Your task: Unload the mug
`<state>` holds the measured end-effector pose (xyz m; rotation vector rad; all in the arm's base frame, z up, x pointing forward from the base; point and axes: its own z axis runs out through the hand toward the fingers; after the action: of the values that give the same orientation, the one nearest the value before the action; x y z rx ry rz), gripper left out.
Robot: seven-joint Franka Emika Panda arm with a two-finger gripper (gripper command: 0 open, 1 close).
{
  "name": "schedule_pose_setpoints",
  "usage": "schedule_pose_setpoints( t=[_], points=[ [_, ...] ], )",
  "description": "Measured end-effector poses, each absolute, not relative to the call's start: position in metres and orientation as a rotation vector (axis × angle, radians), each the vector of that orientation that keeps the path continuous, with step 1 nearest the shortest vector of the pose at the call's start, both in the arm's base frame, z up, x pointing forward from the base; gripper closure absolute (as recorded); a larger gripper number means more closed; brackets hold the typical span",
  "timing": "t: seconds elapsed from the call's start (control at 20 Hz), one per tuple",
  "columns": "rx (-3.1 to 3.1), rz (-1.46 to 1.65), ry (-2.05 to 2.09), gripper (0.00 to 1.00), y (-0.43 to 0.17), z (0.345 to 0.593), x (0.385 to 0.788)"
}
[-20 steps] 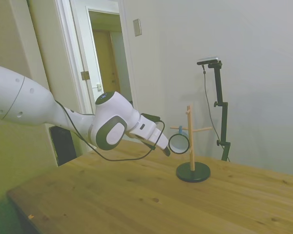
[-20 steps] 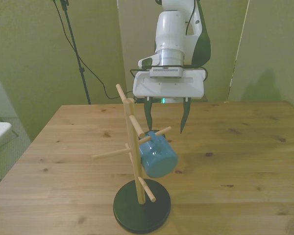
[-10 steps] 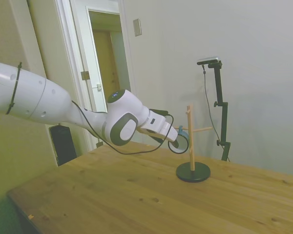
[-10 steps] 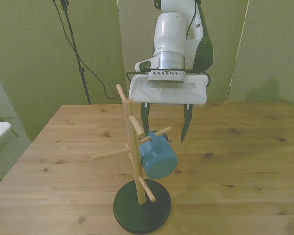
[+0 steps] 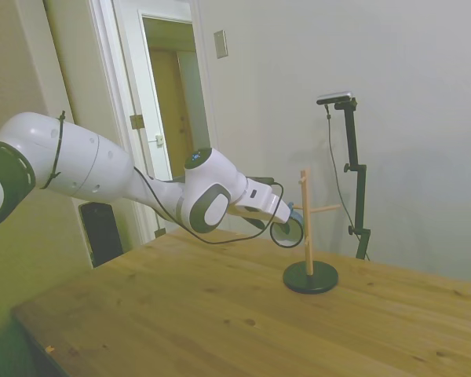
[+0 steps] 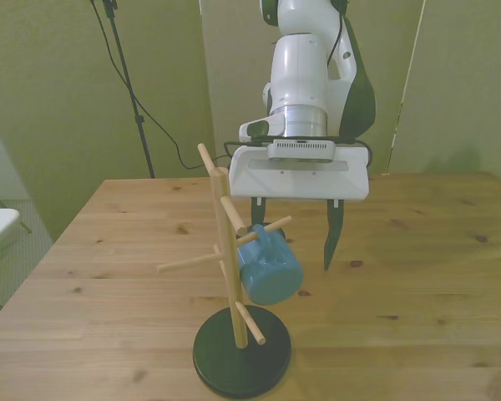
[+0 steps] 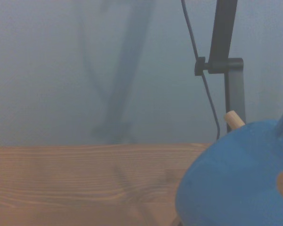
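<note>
The mug (image 6: 268, 267) hangs by its handle on a peg (image 6: 264, 228) of the wooden rack (image 6: 223, 251), just ahead of the gripper (image 6: 296, 234). The jaws stand wide open and hold nothing; in the front view one finger sits behind the mug's upper edge and the other hangs free on the far side of it, so only the mug's side wall lies between the jaws. To do the grasp well, the gripper should probably stay in line with the mug's wall, one finger inside and one outside, push on far enough to span the wall, and close only then; closing now risks knocking the mug against the rack's post. The lift should likely follow the peg's upward slant so the handle slides off its tip instead of dragging the rack. The mug's axis is tilted: its mouth, seen round in the side view (image 5: 286, 231), faces back toward the arm, and its base points forward and down, away from the jaws.
</note>
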<state>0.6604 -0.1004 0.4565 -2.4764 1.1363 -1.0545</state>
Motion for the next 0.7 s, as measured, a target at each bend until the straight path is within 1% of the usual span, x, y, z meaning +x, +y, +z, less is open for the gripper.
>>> schedule_pose_setpoints(
  t=[0.7],
  points=[
    [-2.484, -1.042, 1.128, 1.00, -0.0969, 0.4564, 0.6650]
  ],
)
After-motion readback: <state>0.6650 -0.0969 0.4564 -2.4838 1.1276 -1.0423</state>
